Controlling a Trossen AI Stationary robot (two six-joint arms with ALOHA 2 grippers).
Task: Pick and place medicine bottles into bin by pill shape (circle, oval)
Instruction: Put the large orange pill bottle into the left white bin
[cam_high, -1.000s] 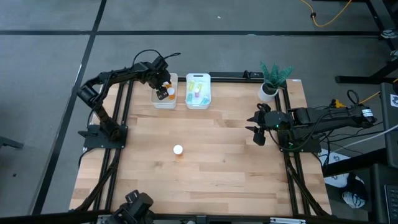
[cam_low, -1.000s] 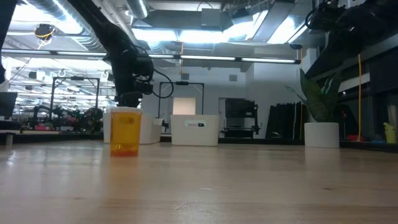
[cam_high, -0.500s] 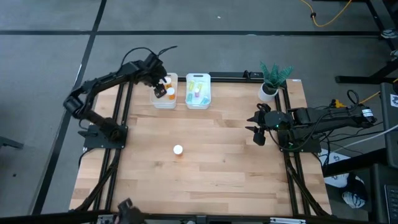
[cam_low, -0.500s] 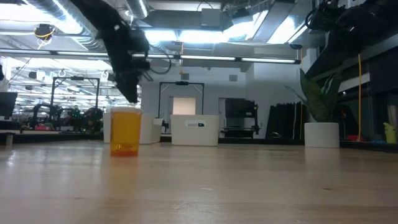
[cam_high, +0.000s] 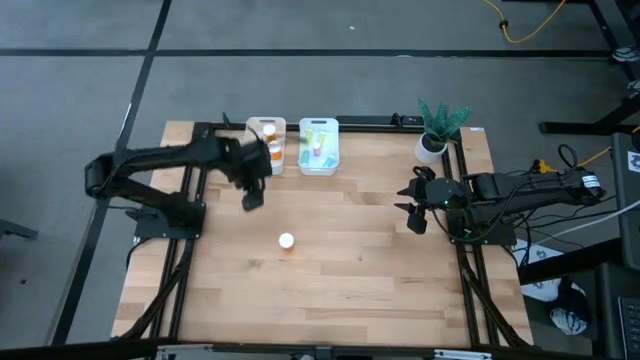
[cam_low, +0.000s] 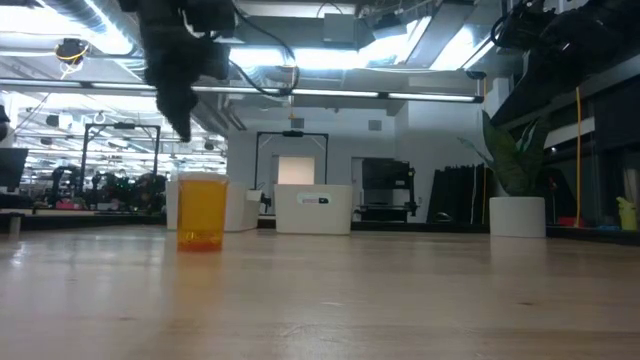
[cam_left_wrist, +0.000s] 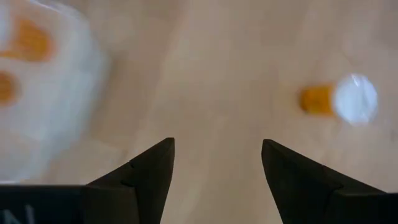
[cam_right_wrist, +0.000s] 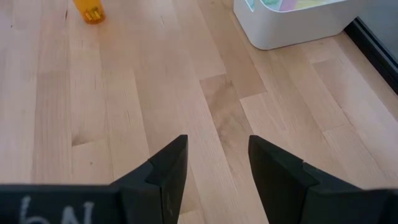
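One orange bottle with a white cap (cam_high: 287, 241) stands on its base on the bare table; it also shows in the low view (cam_low: 201, 212) and the left wrist view (cam_left_wrist: 339, 99). Two white bins stand at the far edge. The left bin (cam_high: 252, 160) holds orange bottles, and the right bin (cam_high: 319, 167) holds pale green and pinkish ones. My left gripper (cam_high: 249, 197) is open and empty above the table, between the left bin and the standing bottle. My right gripper (cam_high: 413, 206) is open and empty at the table's right side.
A white pot with a green plant (cam_high: 436, 128) stands at the far right corner. Bare wood lies around the standing bottle and between the two grippers. The right wrist view shows the right bin's corner (cam_right_wrist: 292, 28) and the bottle (cam_right_wrist: 91, 11) far off.
My left gripper has left the space over the left bin and swung toward the table's near edge, toward the standing orange bottle. The bottle on the table has not moved.
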